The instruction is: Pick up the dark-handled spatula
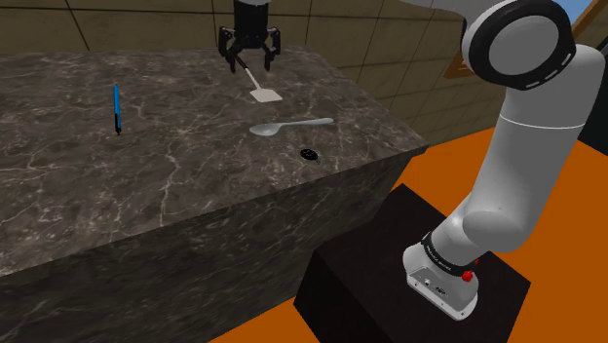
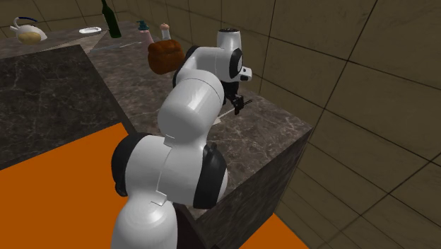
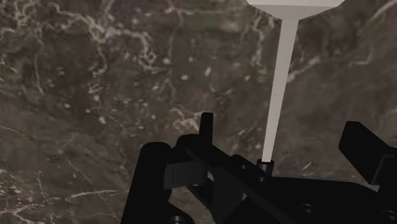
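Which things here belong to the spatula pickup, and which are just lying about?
Job in hand:
- spatula, white blade, dark handle beneath the claw
- claw, open

Lying about:
- pale spoon
- blue pen
- small dark round thing
- brown loaf
- dark bottle

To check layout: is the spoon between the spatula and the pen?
No, in the shoulder view the pen lies left of the spatula, the spoon right.
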You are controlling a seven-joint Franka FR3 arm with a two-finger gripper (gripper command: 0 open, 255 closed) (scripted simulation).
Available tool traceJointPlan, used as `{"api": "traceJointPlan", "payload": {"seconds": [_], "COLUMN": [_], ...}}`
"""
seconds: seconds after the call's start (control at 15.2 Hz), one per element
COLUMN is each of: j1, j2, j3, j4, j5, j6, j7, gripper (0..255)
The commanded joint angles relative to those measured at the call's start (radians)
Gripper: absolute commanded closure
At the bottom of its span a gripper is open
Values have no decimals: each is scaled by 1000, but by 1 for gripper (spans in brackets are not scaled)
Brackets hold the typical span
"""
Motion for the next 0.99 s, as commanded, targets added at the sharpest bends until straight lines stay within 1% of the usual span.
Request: {"api": "traceJointPlan", "payload": {"seconds": [0.0, 0.07, 0.66, 0.92], "j1": [-1, -1, -1, 8], "j2": [-2, -3, -2, 11], "j3": [0, 0, 0, 1], "j4": [-7, -8, -7, 67], "j5": [0, 1, 0, -4], "j6": [6, 6, 6, -55], "j7": [0, 1, 0, -2], "gripper": [0, 255, 255, 255]}}
